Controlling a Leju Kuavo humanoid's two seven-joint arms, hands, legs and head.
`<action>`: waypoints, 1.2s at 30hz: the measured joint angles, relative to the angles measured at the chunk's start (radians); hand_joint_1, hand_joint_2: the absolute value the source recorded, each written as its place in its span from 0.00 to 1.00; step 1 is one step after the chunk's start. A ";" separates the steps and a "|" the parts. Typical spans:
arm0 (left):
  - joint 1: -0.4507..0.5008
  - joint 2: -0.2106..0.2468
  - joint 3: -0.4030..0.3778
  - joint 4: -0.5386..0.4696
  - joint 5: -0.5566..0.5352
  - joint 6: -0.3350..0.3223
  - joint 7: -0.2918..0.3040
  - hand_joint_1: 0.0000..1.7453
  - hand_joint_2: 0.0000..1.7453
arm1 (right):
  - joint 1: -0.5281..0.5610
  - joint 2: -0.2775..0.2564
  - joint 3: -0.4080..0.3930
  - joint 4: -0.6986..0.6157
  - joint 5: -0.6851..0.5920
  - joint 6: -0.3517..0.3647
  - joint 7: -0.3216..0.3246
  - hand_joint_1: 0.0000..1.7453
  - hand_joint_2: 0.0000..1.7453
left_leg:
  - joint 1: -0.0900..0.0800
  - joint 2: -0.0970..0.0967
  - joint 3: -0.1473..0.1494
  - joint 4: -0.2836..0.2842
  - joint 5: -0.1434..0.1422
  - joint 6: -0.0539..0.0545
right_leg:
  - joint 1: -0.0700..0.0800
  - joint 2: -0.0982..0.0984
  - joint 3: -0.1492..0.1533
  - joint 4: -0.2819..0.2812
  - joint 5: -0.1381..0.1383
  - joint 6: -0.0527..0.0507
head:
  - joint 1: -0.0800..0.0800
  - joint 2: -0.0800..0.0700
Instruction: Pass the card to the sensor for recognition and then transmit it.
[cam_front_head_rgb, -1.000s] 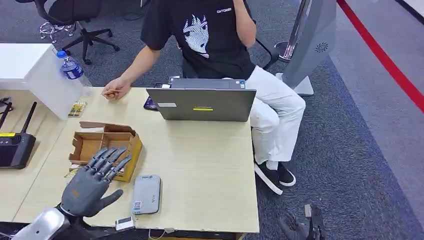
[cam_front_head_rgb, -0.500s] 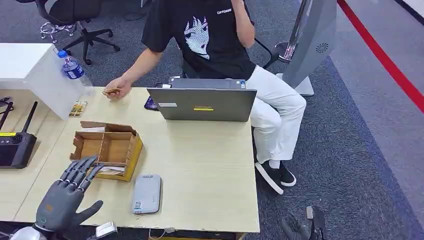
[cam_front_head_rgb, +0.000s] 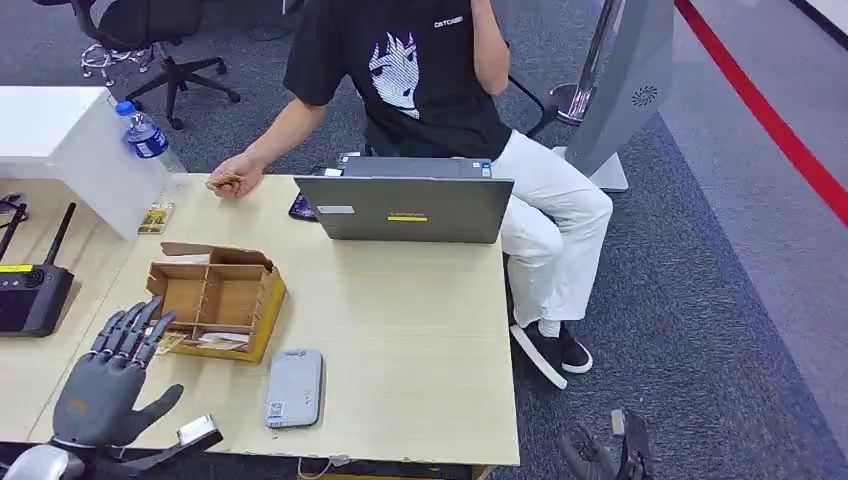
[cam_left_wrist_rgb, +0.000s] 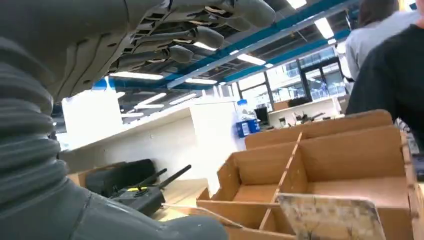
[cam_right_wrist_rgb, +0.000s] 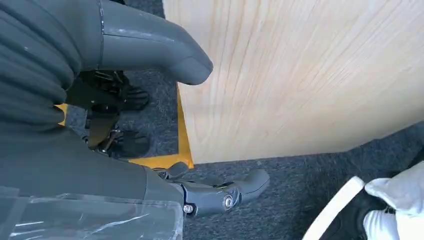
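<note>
Left hand (cam_front_head_rgb: 100, 385) hovers with fingers spread, holding nothing, at the counter's (cam_front_head_rgb: 420, 330) near-left corner beside the cardboard tray (cam_front_head_rgb: 215, 298). A card (cam_front_head_rgb: 222, 341) lies at the tray's front; the sensor (cam_front_head_rgb: 293, 388) sits by the near edge. Right hand (cam_right_wrist_rgb: 125, 85) hangs off the counter, open. Judged: neither recognition nor handover started.

Left arm (cam_front_head_rgb: 40, 462) cut off at bottom edge of head view. Person (cam_front_head_rgb: 420, 80) cropped at top edge, head out of frame. Small item in person's hand (cam_front_head_rgb: 236, 176) too small to identify. Remote (cam_front_head_rgb: 30, 290) cut by left edge. Card (cam_left_wrist_rgb: 332, 217) in left wrist view blurred, print unreadable, lower part cropped. Right hand (cam_right_wrist_rgb: 150, 150) close to lens, fingers (cam_right_wrist_rgb: 225, 192) partly behind clear cover. Shoe (cam_right_wrist_rgb: 350, 215) cropped at picture corner
</note>
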 joint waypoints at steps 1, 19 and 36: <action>-0.006 -0.003 0.000 0.009 -0.007 -0.005 0.000 0.00 1.00 | -0.002 0.000 0.003 0.001 0.000 0.000 0.000 0.00 1.00 | 0.000 0.000 0.000 0.000 0.000 0.000 | 0.000 0.000 0.000 0.000 0.000 0.000 | 0.000 0.000; -0.093 -0.006 0.000 0.095 -0.109 -0.038 0.022 0.00 1.00 | -0.026 -0.003 0.036 0.021 -0.012 0.002 0.003 0.00 1.00 | 0.000 0.000 0.000 0.000 0.000 0.000 | 0.000 0.000 0.000 0.000 0.000 0.000 | 0.000 0.000; -0.210 -0.058 -0.045 0.196 -0.168 -0.048 0.014 0.00 1.00 | -0.055 -0.005 0.086 0.047 -0.018 -0.003 0.003 0.00 1.00 | 0.000 0.000 0.000 0.000 0.000 0.000 | 0.000 0.000 0.000 0.000 0.000 0.000 | 0.001 0.000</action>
